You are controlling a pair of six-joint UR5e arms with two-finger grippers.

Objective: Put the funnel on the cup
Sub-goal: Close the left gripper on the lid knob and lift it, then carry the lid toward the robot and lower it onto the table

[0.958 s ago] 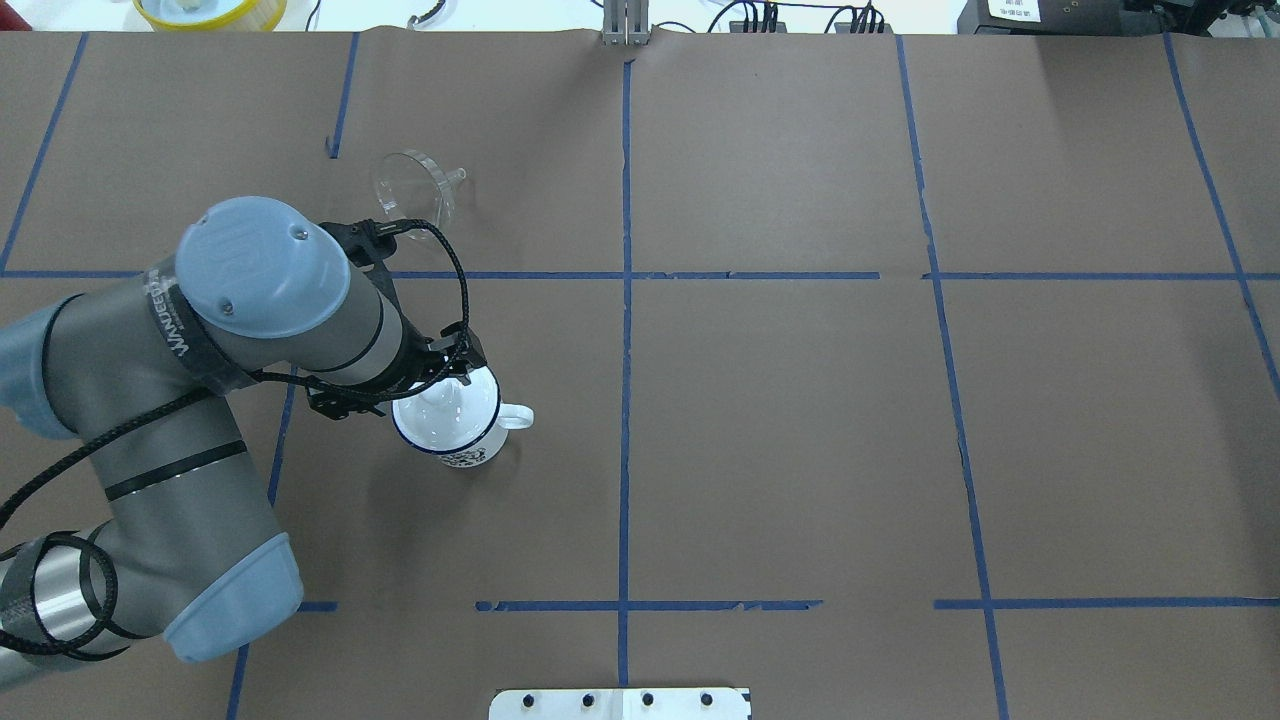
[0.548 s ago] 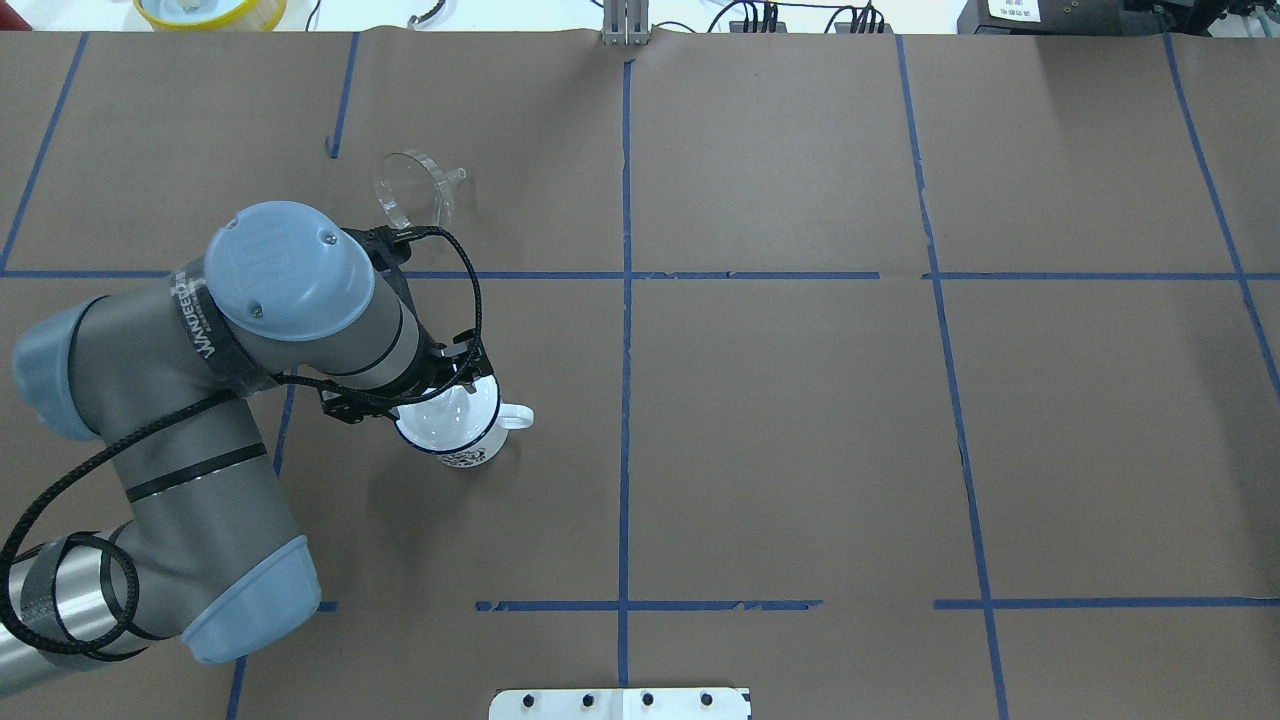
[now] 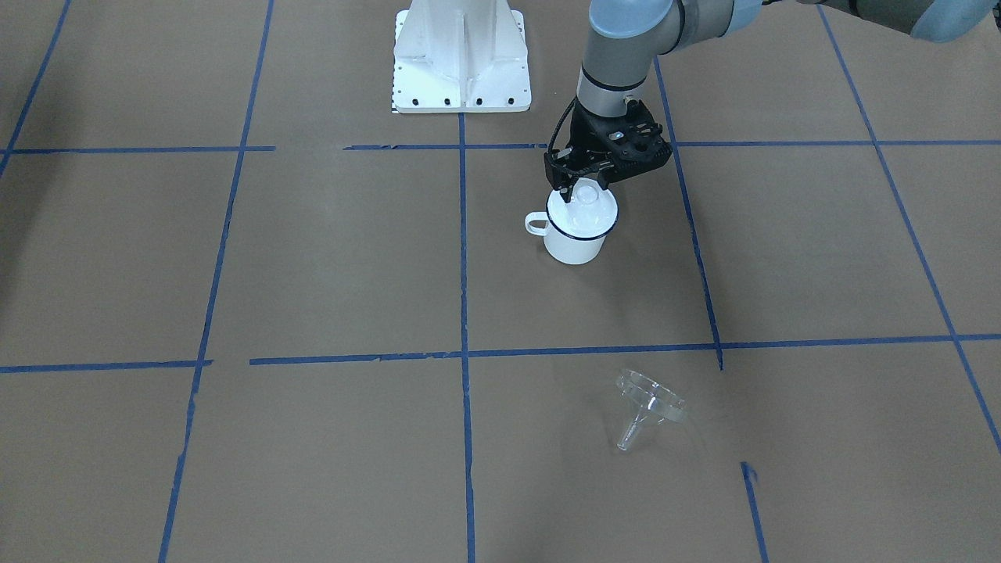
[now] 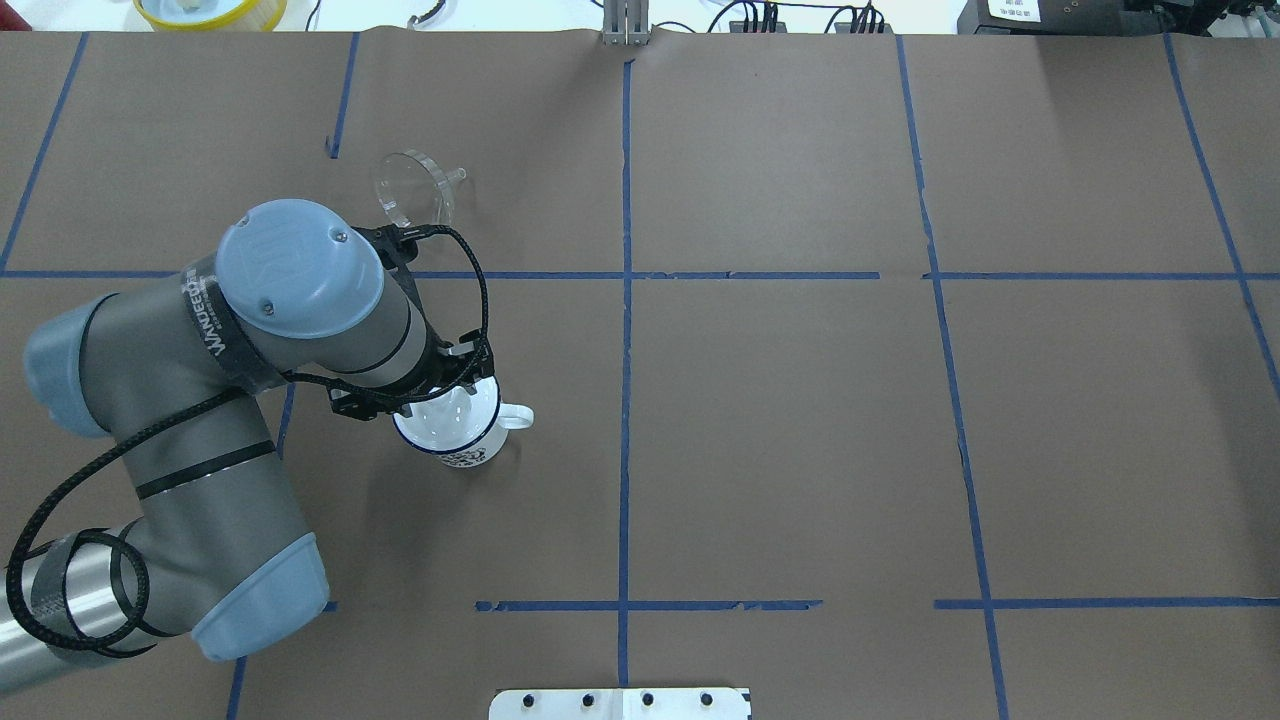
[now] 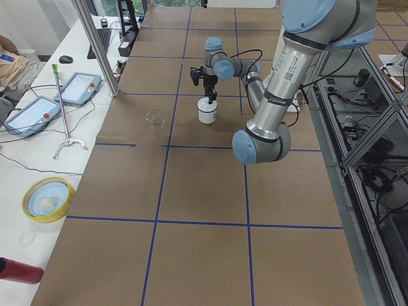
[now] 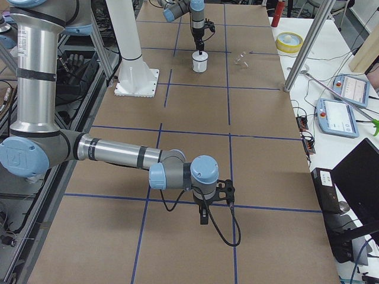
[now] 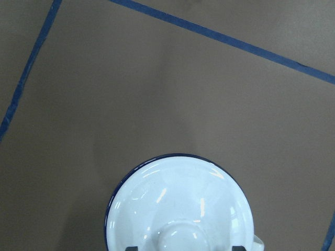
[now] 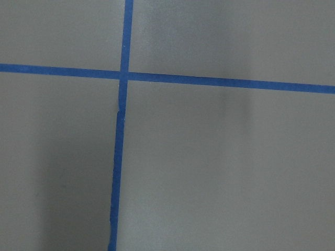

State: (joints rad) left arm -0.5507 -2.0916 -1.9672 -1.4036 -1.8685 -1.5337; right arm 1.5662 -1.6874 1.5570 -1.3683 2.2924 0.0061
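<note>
The cup (image 3: 575,244) is a white enamel mug with a dark blue rim (image 7: 172,156), upright left of the table's middle (image 4: 465,452). A round white knobbed lid (image 7: 178,204) sits on it. My left gripper (image 3: 583,185) hangs just over the lid. It is open, with dark fingertips (image 7: 133,248) on either side of the knob and apart from it. The clear funnel (image 3: 647,407) lies on its side on the table beyond the mug (image 4: 412,190). My right gripper (image 6: 204,218) hangs low over bare table far to the right; I cannot tell its state.
The white robot base plate (image 3: 461,55) stands at the table's near edge. Blue tape lines (image 4: 625,300) divide the brown table cover. A yellow-rimmed dish (image 4: 210,10) sits off the far left edge. Tablets (image 5: 30,115) lie on the side table.
My left arm has swung a little to the right and its gripper has stayed over the mug's lid. The mug and funnel have not moved.
</note>
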